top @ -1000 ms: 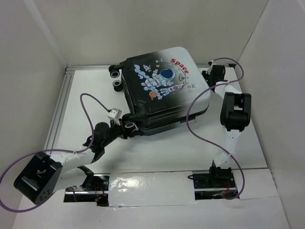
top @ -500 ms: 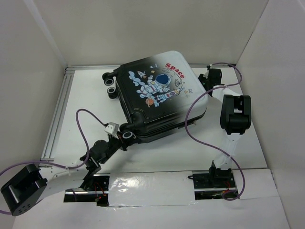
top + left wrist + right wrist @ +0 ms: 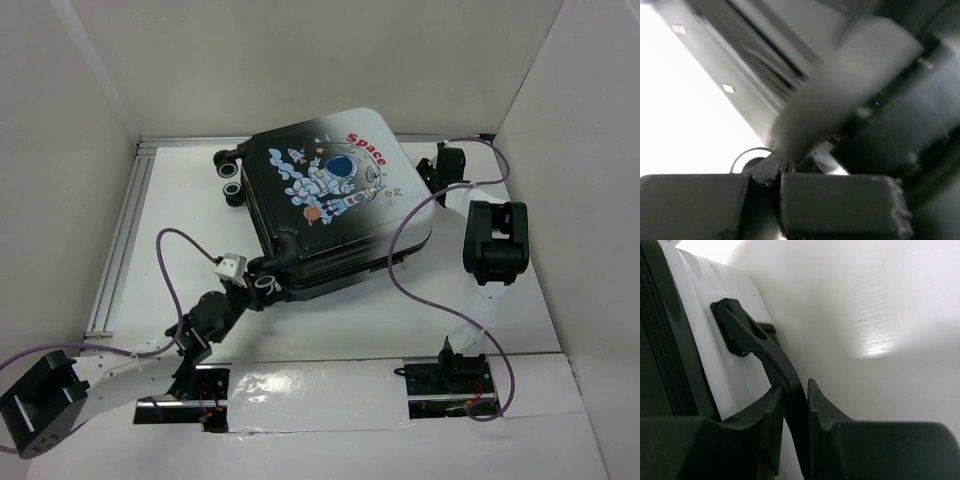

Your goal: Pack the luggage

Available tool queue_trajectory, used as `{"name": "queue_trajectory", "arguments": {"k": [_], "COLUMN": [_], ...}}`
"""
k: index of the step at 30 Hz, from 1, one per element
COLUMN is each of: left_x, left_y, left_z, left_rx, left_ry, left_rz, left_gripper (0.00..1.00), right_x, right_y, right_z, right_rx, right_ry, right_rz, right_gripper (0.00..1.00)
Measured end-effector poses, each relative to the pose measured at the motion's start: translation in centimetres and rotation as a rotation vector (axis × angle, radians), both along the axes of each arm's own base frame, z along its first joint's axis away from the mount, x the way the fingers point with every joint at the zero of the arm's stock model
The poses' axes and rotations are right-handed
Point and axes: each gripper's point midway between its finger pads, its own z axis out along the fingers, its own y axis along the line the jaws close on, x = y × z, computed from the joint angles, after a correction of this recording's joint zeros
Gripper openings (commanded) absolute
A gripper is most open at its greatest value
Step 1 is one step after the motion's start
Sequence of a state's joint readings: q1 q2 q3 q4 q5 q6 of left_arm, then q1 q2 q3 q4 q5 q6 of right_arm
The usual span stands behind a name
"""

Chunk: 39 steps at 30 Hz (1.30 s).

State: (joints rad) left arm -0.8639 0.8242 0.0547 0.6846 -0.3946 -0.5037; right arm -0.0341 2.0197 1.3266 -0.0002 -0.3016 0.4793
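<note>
The luggage (image 3: 330,205) lies flat and closed on the worktop (image 3: 180,200), printed shell up. It sits toward the far edge and right of the middle, skewed, with its wheels pointing at the left edge. The right gripper (image 3: 796,390) has its jaws pinching the black handle (image 3: 747,335) on the white end of the shell, one finger on each side of the strap. The left gripper (image 3: 780,170) is at the case's near-left corner, just beside a wheel (image 3: 267,284), with its jaws pressed together. The blurred wrist view does not show whether a thin tab is caught between them. This looks like the case being steadied and worked along its seam, possibly at the zipper (image 3: 670,340). To do that well, the right arm should act as a plain anchor: a firm pinch low on the strap, with no twisting that would lift the shell. The left arm should pull along the seam line rather than away from it, so the case does not swivel round the handle. The purple cable (image 3: 400,240) draped over the right corner could snag, so any move there calls for a slow pace.
</note>
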Motion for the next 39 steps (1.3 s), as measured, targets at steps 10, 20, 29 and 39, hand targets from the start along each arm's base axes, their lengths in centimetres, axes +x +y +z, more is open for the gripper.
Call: {"name": "queue_trajectory", "arguments": {"k": [10, 20, 29, 39], "left_x": [11.4, 12.6, 5.8, 2.4], "left_y": [4.0, 3.8, 1.7, 0.5], "left_z": [1.0, 1.7, 1.1, 0.6], "left_rx": [0.003, -0.071, -0.106, -0.056], "left_ry": [0.123, 0.112, 0.046, 0.012], "left_rz": [0.113, -0.018, 0.002, 0.067], "left_gripper": [0.00, 0.00, 0.00, 0.00], "right_x": [1.6, 2.6, 0.9, 1.1], "right_y": [-3.6, -4.0, -2.0, -0.5], "right_z": [0.6, 0.6, 0.6, 0.6], "right_rx": [-0.012, 0.001, 0.088, 0.192], "right_ry": [-0.045, -0.044, -0.063, -0.033], "right_rz": [-0.236, -0.293, -0.261, -0.249], "right_gripper": [0.00, 0.00, 0.00, 0.00]}}
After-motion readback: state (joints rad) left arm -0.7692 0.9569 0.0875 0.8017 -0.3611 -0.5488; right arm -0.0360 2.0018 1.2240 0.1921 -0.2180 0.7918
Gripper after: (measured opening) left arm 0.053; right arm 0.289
